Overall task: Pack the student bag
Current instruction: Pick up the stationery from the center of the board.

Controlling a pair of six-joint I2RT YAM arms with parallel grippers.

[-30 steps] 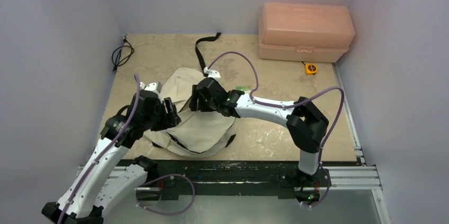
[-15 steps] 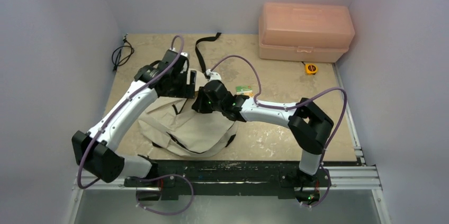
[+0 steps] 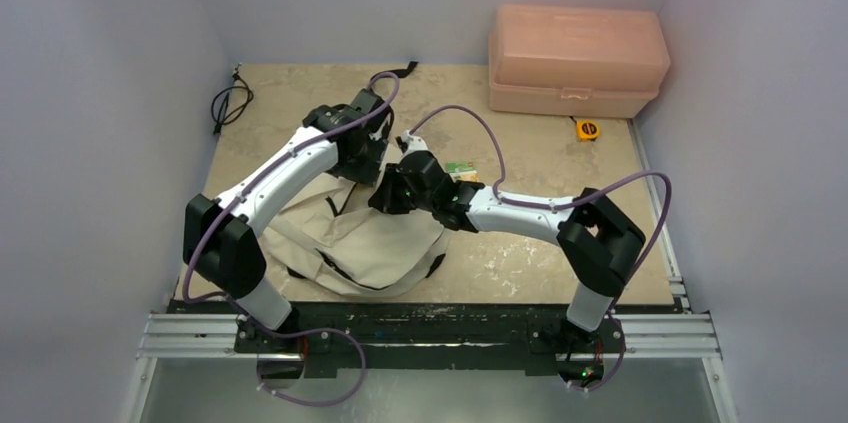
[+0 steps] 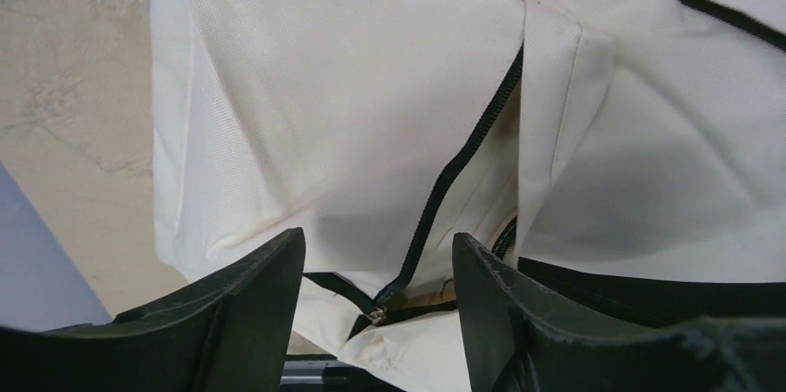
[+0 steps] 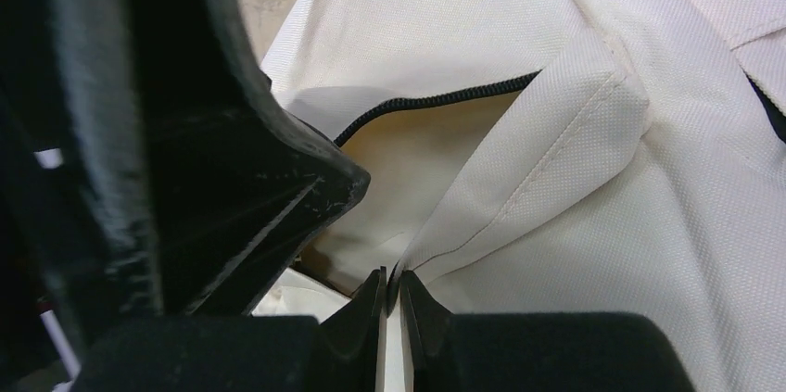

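While the student bag (image 3: 350, 243) lies slumped on the table (image 3: 290, 93), left of centre and near the arm bases, both arms reach in over its far edge and meet there. The right gripper (image 5: 391, 304) has its jaws pressed almost together on a thin fold of the bag's cream fabric, pinching it just beside a gaping zipper opening with pale lining inside. The left gripper (image 4: 375, 304) hangs close above the bag with its fingers (image 4: 250, 309) well apart and nothing between them. In its wrist view the black zipper (image 4: 454, 179) runs down the cloth into the gap between those fingers. A black strap (image 3: 392, 75) trails from the bag toward the back wall. A pink plastic box (image 3: 577, 58) sits in the far right corner, with a yellow tape measure (image 3: 587, 128) just in front of it. A coiled black cable (image 3: 228, 103) lies at the far left edge.
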